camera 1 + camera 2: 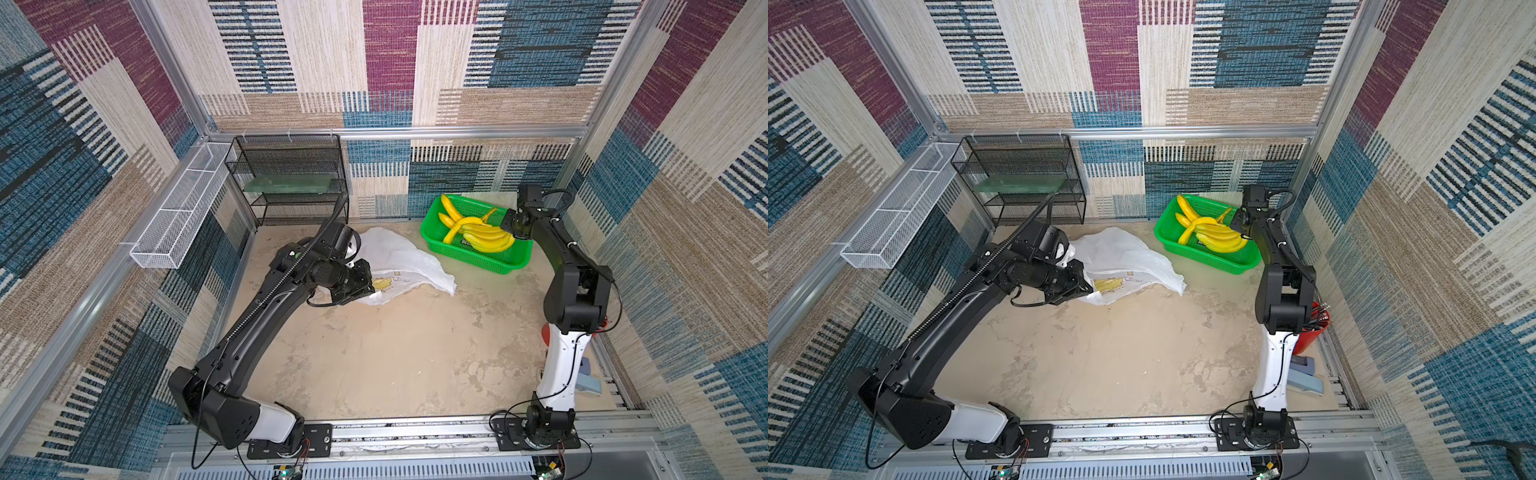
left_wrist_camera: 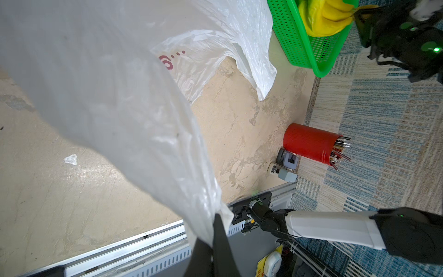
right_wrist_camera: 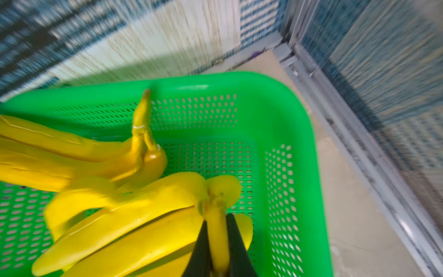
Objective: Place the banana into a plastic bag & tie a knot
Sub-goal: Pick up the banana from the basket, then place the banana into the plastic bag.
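Left gripper (image 2: 213, 239): closed, pinching a fold of the plastic bag (image 2: 107, 84). The film hangs from the pinch, lifted off the table (image 1: 395, 365) at that edge. The rest of the bag lies crumpled on the table between the left arm and the green basket (image 1: 469, 257), near the basket; I cannot tell if they touch.

Right gripper (image 3: 217, 230): closed on the stem of a banana bunch (image 3: 143, 227) inside the basket. The bunch is not yet in the bag, and there is no knot.

Risks (judgement):
- The grip is on the thin stem only. The bananas hang off to one side, so the bunch may swing or twist out on lifting.
- A second bunch (image 3: 72, 153) lies against the held one. It could drag along or tip the light basket.
- The bag is held at one point. Its mouth may sag shut, and the bunch would then land on the film, not inside.

Unclear:
- I cannot find the bag's mouth or handles in any view.
- The left fingertips are hidden behind the wrist in both top views.
- The right wrist view is blurred and the edges smear.
- The bag's print is only partly visible.
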Robot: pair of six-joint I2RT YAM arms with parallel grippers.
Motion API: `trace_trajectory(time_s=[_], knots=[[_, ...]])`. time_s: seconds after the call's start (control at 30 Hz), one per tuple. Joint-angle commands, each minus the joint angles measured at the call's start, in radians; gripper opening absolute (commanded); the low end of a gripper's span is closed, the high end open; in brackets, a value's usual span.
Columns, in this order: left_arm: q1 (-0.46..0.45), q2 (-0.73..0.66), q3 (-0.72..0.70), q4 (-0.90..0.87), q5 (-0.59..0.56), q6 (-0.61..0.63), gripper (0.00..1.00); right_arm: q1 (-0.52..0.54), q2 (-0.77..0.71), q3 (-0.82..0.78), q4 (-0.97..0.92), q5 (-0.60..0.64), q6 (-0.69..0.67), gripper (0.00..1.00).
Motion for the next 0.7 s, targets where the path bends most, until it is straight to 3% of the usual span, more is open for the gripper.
trace_trajectory(time_s=[0.0, 0.23, 0.37, 0.57, 0.67], knots=[[0.003, -0.006, -0.003, -0.015, 0.017, 0.007, 0.0, 0.006, -0.105, -0.03, 0.036, 0.127, 0.047, 0.0], [0.008, -0.01, 0.0, -0.015, 0.02, 0.015, 0.0, 0.058, -0.298, -0.114, -0.015, 0.203, 0.077, 0.0], [0.008, -0.014, -0.006, -0.015, 0.03, 0.024, 0.0, 0.129, -0.458, -0.221, -0.019, 0.159, 0.08, 0.0], [0.01, -0.035, -0.04, -0.015, 0.028, 0.037, 0.0, 0.355, -0.719, -0.526, 0.053, -0.051, 0.069, 0.0], [0.01, -0.042, -0.054, -0.015, 0.033, 0.054, 0.0, 0.521, -0.757, -0.596, 0.028, -0.089, 0.128, 0.0]])
